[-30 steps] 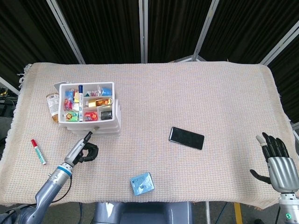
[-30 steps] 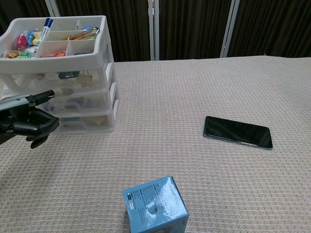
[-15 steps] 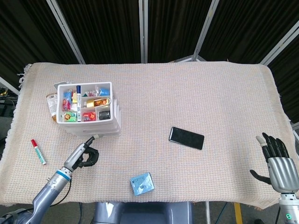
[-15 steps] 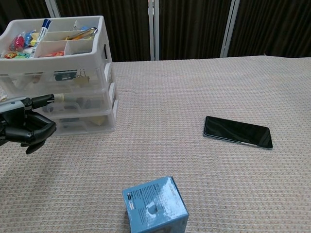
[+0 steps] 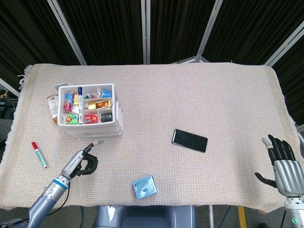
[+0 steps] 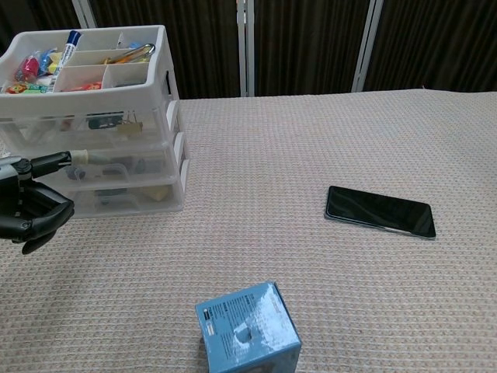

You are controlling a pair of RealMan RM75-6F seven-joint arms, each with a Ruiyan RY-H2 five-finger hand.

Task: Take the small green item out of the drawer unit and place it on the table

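Robot hand on the left [image 5: 84,160] sits just in front of the drawer unit [image 5: 92,113], one finger pointing at its middle drawer, the others curled in on nothing. Over at the right edge, the right robot hand [image 5: 283,165] is spread and empty. On the cloth-covered counter [image 5: 199,99] lie a black phone [image 5: 189,140], a blue box [image 5: 144,186] and a red marker [image 5: 39,154]. I cannot pick out the green item among the drawers' contents.

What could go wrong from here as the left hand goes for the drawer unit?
The drawer unit looks light, and no drawer is open yet; a pull by the left hand could drag or tip it, spilling the open top tray. The fingers are curled with one extended toward the drawer front, so it may slip off the handle. The right hand is far away and cannot brace the unit.
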